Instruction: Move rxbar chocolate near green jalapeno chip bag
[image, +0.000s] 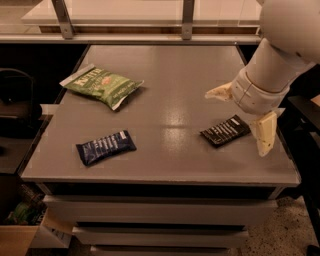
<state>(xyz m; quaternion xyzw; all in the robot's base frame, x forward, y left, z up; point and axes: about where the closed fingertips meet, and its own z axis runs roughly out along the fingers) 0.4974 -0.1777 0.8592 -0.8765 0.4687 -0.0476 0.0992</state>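
Observation:
The rxbar chocolate (225, 131), a dark wrapper with white lettering, lies flat near the right front of the grey table (175, 75). The green jalapeno chip bag (102, 85) lies at the far left of the table. My gripper (241, 117) hangs open just above the rxbar chocolate, one cream finger (218, 93) behind it and the other finger (264, 133) to its right near the table's right edge. It holds nothing.
A navy-blue bar wrapper (105, 147) lies at the front left of the table. A shelf rail with metal posts (187, 20) runs along the back. A cardboard box (20, 239) sits on the floor at lower left.

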